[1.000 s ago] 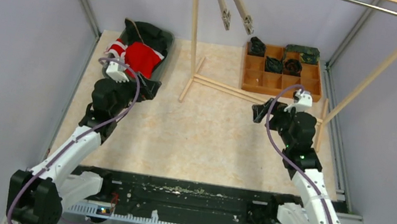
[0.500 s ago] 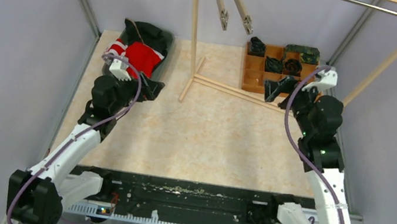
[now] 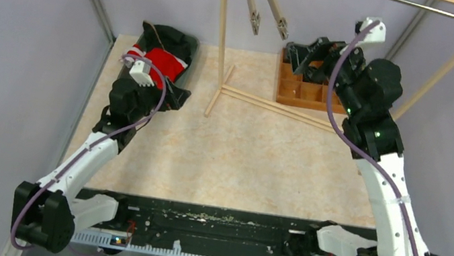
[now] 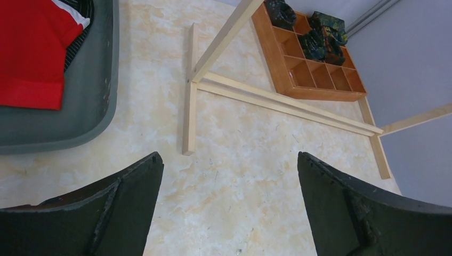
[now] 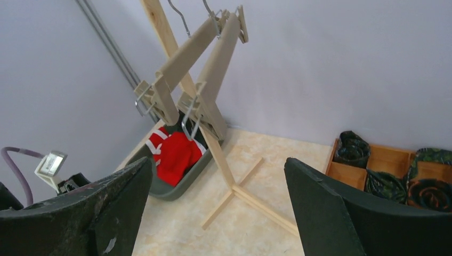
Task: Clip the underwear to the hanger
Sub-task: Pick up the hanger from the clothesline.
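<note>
Left hand [image 4: 228, 156] well above the surface [image 4: 240, 208], jaws apart and empty, just beside the grey tray [image 4: 105, 80]. In it lies the red garment [image 4: 32, 53], taken to be the underwear and not yet picked up. Farther back, right hand [image 5: 217, 160] raised, jaws apart, nothing held, facing the 2 hangers [image 5: 178, 64] but clear of them. Step reads as approach: left must reach into the tray and pinch the cloth's edge, while right lines up on 1 clip [image 5: 146, 98].
</note>
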Tool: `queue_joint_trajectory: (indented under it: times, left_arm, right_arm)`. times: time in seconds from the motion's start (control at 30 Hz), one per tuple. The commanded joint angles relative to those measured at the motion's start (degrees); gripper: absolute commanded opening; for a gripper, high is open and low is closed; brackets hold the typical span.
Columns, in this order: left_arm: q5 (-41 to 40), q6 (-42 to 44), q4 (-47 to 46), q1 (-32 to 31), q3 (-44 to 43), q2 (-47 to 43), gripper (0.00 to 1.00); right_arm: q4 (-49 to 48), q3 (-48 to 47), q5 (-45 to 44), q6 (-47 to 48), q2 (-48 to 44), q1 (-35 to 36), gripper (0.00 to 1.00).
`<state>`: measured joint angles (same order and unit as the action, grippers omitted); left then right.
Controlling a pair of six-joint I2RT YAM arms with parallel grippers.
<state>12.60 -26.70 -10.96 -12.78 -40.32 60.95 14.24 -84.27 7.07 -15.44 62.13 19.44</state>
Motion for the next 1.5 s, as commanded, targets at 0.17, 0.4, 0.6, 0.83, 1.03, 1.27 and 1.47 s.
queue_joint_trajectory:
  times: [0.17,0.4,0.6,0.83,1.03,1.27,1.47]
  left_arm:
    - [-1.6,1.4,0.6,-0.2,-2.5,2.2,1.0]
    - [-2.7,2.1,0.5,-0.2,-2.1,3.3,1.0]
    - [-3.7,2.3,0.2,-0.2,-1.3,2.7,1.0]
    - [-4.5,2.8,0.6,-0.2,-0.9,1.7,1.0]
    - [-4.8,2.6,0.1,-0.2,-0.1,1.9,1.0]
    - [-4.8,2.3,-0.4,-0.2,0.3,2.4,1.0]
    - [-4.8,2.2,-0.7,-0.2,0.5,2.4,1.0]
  right_arm:
    - [7.5,-18.9,-4.6,7.3,11.8,3.9,0.93]
    - [15.1,-31.5,-12.8,14.9,20.7,12.0,0.93]
    - [18.9,-39.0,-26.6,21.1,26.9,19.4,0.92]
    - [16.0,-37.3,-33.6,22.8,26.6,21.5,0.87]
    - [14.4,-35.2,-31.8,22.6,24.2,21.5,0.87]
    - [15.6,-35.4,-33.4,22.7,23.9,21.5,0.87]
    - [16.4,-35.5,-35.4,23.7,24.4,21.5,0.86]
